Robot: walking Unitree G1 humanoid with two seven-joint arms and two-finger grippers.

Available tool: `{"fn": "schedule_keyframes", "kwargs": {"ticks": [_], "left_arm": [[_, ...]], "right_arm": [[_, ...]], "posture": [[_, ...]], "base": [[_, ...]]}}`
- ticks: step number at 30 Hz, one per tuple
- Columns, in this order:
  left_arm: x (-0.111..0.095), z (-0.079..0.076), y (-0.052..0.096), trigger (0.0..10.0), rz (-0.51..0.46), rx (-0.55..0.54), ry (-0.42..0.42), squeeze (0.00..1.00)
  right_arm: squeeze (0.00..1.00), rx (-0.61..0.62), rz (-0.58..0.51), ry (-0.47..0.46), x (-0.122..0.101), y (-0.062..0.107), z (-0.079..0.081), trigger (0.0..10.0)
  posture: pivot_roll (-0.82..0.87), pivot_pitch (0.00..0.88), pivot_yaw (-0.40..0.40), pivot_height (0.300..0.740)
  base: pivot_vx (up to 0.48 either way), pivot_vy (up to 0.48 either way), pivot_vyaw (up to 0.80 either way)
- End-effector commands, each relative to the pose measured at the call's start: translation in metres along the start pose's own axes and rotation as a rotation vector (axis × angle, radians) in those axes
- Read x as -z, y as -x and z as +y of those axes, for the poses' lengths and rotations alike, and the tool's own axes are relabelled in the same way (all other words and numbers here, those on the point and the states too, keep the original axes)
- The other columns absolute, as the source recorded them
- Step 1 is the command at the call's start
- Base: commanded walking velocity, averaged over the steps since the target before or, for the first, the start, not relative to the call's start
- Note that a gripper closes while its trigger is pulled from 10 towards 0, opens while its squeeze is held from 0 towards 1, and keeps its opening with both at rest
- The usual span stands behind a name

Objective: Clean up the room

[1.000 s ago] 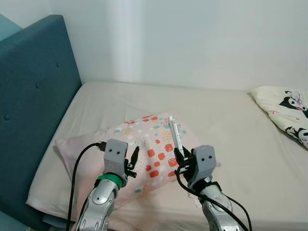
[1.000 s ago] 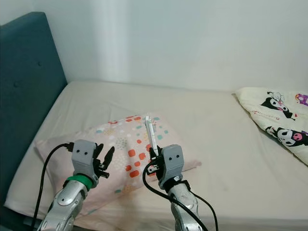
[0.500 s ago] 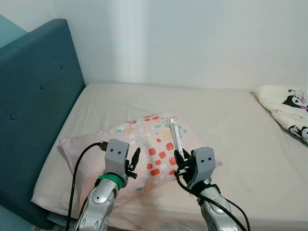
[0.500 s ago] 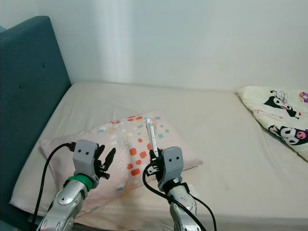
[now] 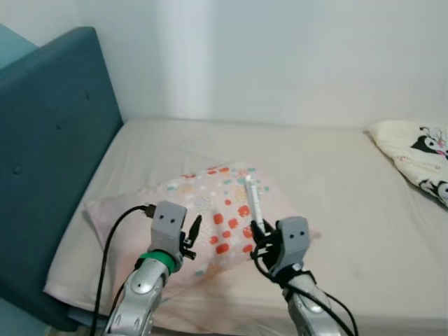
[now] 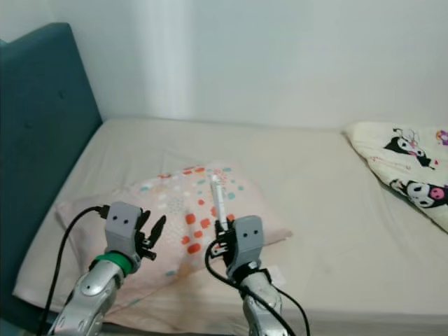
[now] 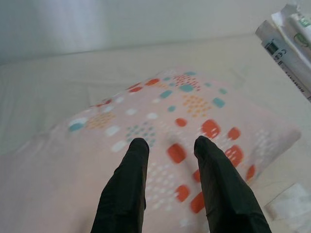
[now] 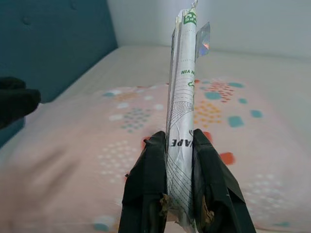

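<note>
Clutter here comes down to a white tissue-like piece lying on the bed and one flat white packet (image 8: pixel 182 97), a thin printed wrapper standing upright in the right hand over the bed. Starting at the left, a teal padded headboard (image 5: pixel 49 140) with button tufts runs along the mattress (image 5: pixel 336 182), which wears a smooth, pale beige sheet. Just ahead of the robot lies a soft pink pillow (image 5: pixel 210 203) dotted with orange, teal and yellow patches. The left hand (image 7: pixel 167 160) hovers above that pillow with its two black fingers parted and nothing between them. Beside it, the right hand (image 8: pixel 176 148) has its fingers pressed firmly against both faces of the packet near its lower end. At the far right a cream blanket (image 6: pixel 402 168) printed with black-and-white cartoon figures spills onto the bed. Carrying the packet well probably means keeping the grip low and steady, since such a thin, crinkly wrapper could bend or slip.
</note>
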State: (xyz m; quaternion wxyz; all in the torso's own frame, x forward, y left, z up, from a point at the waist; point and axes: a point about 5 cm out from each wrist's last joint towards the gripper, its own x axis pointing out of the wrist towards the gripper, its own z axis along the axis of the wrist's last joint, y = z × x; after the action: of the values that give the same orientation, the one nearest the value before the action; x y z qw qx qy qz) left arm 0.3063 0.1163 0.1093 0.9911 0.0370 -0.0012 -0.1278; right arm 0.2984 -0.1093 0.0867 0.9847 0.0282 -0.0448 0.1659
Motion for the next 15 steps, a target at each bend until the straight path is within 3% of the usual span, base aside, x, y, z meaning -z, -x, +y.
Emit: {"fn": "schedule_keyframes", "kwargs": {"ticks": [1,10,15], "left_arm": [[0.0067,-0.0033,0.0011,10.0,0.033,0.015,-0.009,0.00],[0.0079,-0.0029,0.0016,10.0,0.046,0.009,-0.007,0.00],[0.0097,-0.0017,0.0006,10.0,0.062,-0.003,-0.019,0.00]], "right_arm": [[0.00,0.015,0.016,-0.005,0.0050,0.0046,-0.0023,10.0],[0.00,0.016,0.020,-0.007,0.0065,0.0061,-0.0023,10.0],[0.00,0.017,0.022,-0.008,0.0072,0.0070,-0.0027,10.0]], "posture": [[-0.12,0.047,0.038,0.731],[-0.12,0.049,0.040,0.731],[-0.12,0.047,0.040,0.731]], "base": [[0.000,-0.450,0.00],[0.000,-0.407,0.00],[0.000,0.000,0.00]]}}
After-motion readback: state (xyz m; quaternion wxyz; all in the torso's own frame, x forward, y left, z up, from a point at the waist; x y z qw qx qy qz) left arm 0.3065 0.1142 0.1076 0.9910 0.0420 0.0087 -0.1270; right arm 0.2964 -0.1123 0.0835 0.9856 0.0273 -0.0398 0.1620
